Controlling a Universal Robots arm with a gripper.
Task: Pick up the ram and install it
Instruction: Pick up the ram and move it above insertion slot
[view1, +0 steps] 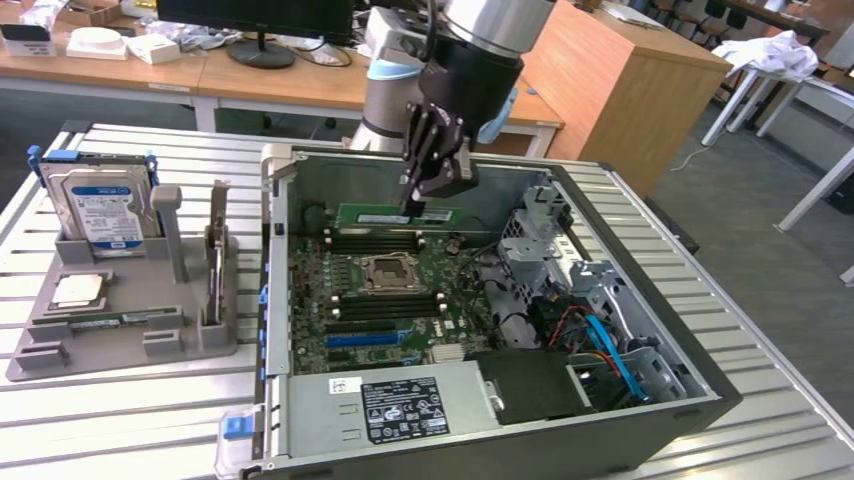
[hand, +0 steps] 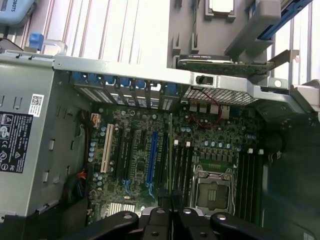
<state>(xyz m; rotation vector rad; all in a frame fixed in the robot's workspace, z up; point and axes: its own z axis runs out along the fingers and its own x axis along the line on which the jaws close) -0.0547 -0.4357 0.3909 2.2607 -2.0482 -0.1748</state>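
Item: the ram (view1: 387, 214), a green stick, level and lengthwise, gripped at its upper edge near the middle. Holder: claw (view1: 416, 203), clenched on the ram, which hung directly beneath the fingertips. Location: inside the open computer case (view1: 694, 400), above the motherboard (view1: 334, 300), over the dark memory slots (view1: 380, 241) beside the empty processor socket (view1: 391, 268). Contact with a slot: could not be told. Also on the bench (view1: 134, 420): grey holder (view1: 134, 335) with hard drive (view1: 104, 205).

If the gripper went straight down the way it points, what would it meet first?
Likely the memory slots beside the processor socket, with the ram held in the gripper touching first; depth is unclear.
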